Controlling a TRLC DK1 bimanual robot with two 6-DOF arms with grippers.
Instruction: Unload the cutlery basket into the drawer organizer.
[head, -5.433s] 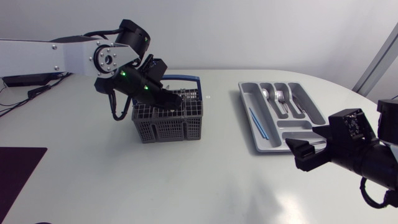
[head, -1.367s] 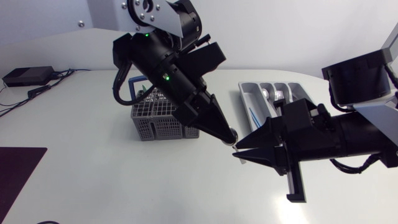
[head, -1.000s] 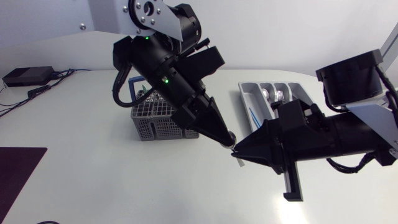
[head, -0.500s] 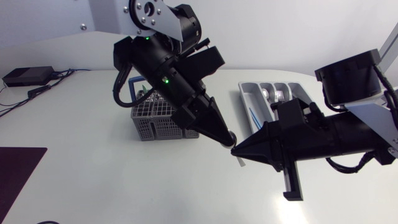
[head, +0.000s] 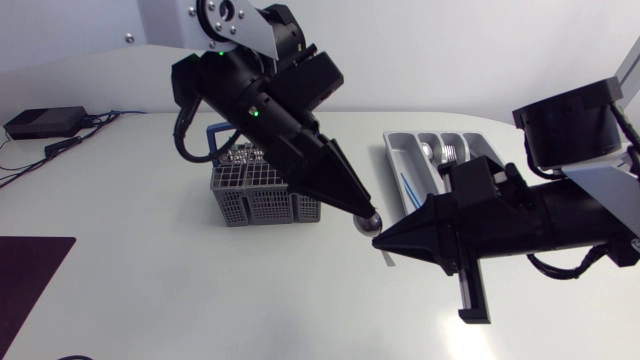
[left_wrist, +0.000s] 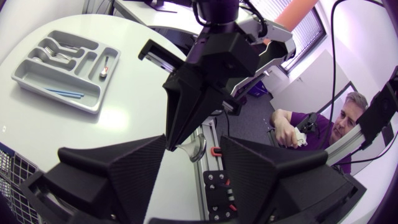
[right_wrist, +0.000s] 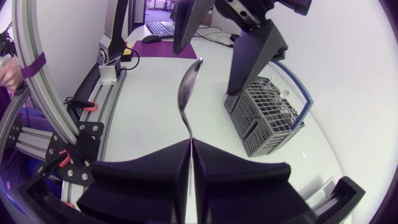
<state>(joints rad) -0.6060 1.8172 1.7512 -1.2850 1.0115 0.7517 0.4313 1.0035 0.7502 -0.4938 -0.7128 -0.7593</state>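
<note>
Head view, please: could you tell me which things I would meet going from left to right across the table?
cutlery basket → spoon → drawer organizer

Spoon (right_wrist: 188, 93) upright, midair btwn basket (head: 260, 205) & organizer (head: 398, 152).

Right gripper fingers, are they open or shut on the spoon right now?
Shut. In the right wrist view the right gripper's fingers meet on the spoon's handle from both sides, its bowl sticking out ahead.
</note>
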